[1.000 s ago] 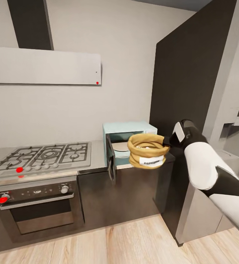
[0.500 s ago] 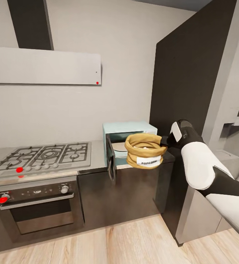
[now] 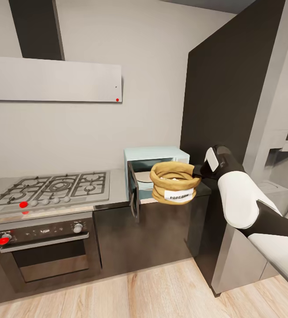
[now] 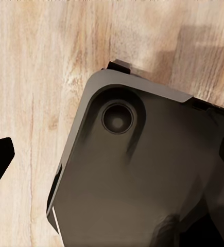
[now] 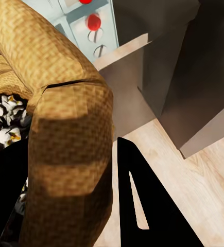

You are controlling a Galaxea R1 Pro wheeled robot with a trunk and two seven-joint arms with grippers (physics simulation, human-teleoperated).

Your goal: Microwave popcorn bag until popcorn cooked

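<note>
As seen from the head camera, the right end effector (image 3: 198, 170) pinches the rolled rim of the bag (image 3: 173, 182), held in the air just before the microwave (image 3: 156, 170), whose door (image 3: 134, 190) stands open. The microwave sits on the counter (image 3: 116, 190) beside the hob (image 3: 51, 186), above the dark cabinet. From the right wrist, one dark finger (image 5: 148, 206) lies outside the burlap rim (image 5: 70, 154), with popcorn (image 5: 1, 126) inside the bag and microwave knobs (image 5: 93, 23) beyond. From the left wrist, a dark base panel (image 4: 137, 175) sits over wooden floor (image 4: 34, 77); that end effector's state cannot be told.
</note>
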